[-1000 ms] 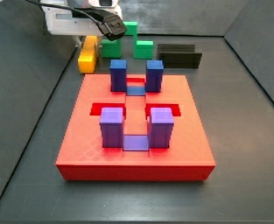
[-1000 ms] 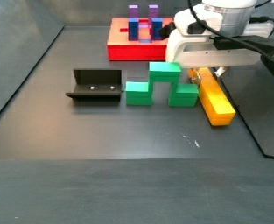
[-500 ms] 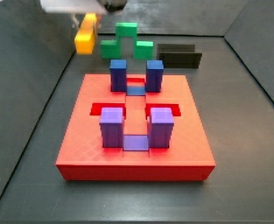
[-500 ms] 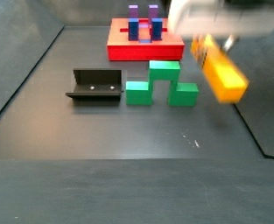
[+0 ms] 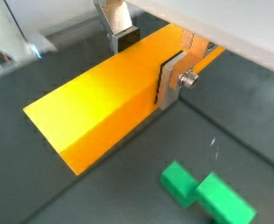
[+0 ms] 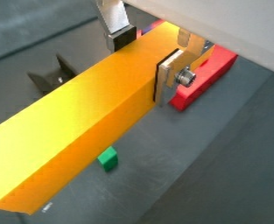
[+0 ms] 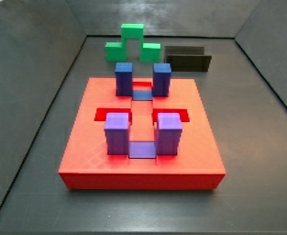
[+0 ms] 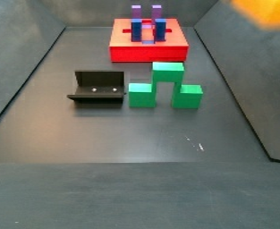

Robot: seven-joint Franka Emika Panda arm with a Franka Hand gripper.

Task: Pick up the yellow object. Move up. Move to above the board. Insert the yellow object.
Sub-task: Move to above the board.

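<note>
— Gripper [image 5: 147,54] first: where does it stand, and what do its jaws do?

— Both wrist views show it clamped on the yellow object [image 5: 109,101], one silver finger [image 6: 171,77] flat against the near long face and the other finger [image 6: 113,23] on the far side. The bar runs lengthwise out from between them.

— And from the side cameras?

— The gripper itself is out of frame in both. In a side view only a blurred orange patch, probably the yellow object [image 8: 268,9], shows at the top right corner, well above the floor.

— Where is the board?

— In a side view the board [image 7: 140,159] lies flat in the foreground with its blue-purple posts [image 7: 117,134] upright. In the other side view the board [image 8: 149,51] sits at the far end of the floor. A wrist view catches a red corner of the board [image 6: 207,76] below and just beyond the near finger.

— What else lies about?

— A green stepped block [image 8: 168,88] sits mid-floor, with the fixture [image 8: 97,89] just beside it, apart from it. The green block [image 5: 207,193] also shows below the bar in a wrist view. The dark, open fixture stands behind the board, near the back wall.
</note>
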